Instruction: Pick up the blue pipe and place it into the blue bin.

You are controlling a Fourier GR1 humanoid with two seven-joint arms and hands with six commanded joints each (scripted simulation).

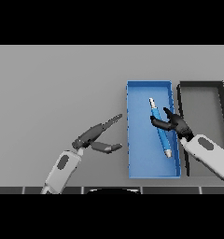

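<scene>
The blue pipe is a slim blue rod with pale ends, lying slanted inside the blue bin, right of the bin's middle. My right hand reaches over the bin's right wall, with its fingers spread and relaxed just beside the pipe, not curled round it. My left hand hovers over the grey table left of the bin, its fingers straight and its thumb held apart, holding nothing.
A black bin stands directly right of the blue bin, its walls nearly touching. My right forearm crosses over the black bin to its left wall. Grey table spreads to the left and far side.
</scene>
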